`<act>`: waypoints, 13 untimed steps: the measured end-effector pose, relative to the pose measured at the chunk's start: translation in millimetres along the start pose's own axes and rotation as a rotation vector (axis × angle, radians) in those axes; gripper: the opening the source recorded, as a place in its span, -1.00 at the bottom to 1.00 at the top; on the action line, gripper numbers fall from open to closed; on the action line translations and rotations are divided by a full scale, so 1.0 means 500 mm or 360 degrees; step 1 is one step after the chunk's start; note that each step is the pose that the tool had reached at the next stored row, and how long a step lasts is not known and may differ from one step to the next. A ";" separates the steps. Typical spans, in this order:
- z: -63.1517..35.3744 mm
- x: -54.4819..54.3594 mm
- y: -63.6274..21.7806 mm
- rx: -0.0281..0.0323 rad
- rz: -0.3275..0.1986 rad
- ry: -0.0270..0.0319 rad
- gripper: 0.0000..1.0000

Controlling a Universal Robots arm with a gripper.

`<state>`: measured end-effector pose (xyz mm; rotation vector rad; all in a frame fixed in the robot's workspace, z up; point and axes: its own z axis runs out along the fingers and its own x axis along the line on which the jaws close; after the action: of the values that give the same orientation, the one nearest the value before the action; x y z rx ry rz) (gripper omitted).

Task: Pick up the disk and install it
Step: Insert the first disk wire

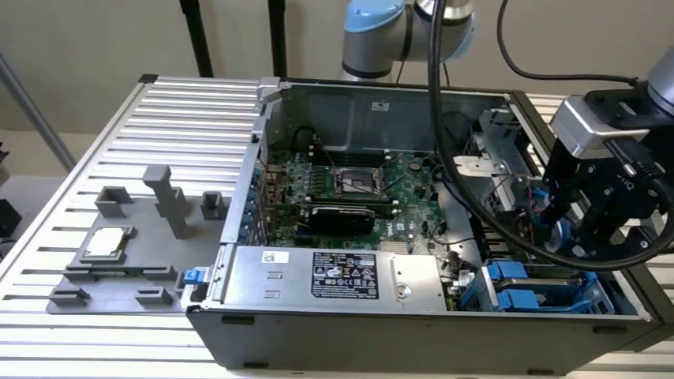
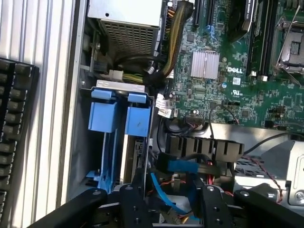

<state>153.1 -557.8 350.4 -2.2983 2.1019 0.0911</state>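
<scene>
Gripper [image 2: 172,190]: inside the computer case [image 1: 421,335], at the exterior view's right.
Jaws: parted, gripping nothing; blue cable [image 2: 178,167] shows between them.
Disk [image 2: 129,156]: on edge in the drive bay [image 2: 121,85], near right corner, apart from the jaws.

We see an open computer case [image 1: 368,339] lying on a table [image 1: 169,118] made of silver slats. Inside the case, in the middle, is a green board [image 1: 348,189] [image 2: 237,85] full of little parts. A small silver block with ribs [image 2: 205,64] sits on that board. A silver box with a black label [image 1: 337,272] lies inside the case, along its near wall. 2 blue brackets [image 1: 511,284] [image 2: 118,116] stand side by side in 1 corner of the case. Outside the case, toward the exterior view's left, is a grey holder [image 1: 116,268] with a small square silver chip [image 1: 107,242] on it. A black keyboard [image 2: 14,137] lies just outside the case too.
</scene>
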 end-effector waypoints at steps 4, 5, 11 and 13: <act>-0.008 0.021 0.002 0.00013 0.0000 -0.00140 1.00; -0.010 0.027 0.003 0.00015 0.0000 -0.00174 1.00; -0.018 0.061 0.005 0.00031 -0.0001 -0.00346 1.00; -0.019 0.072 0.004 0.00036 -0.0001 -0.00398 1.00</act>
<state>154.8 -594.3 357.9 -2.2842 2.0886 0.1167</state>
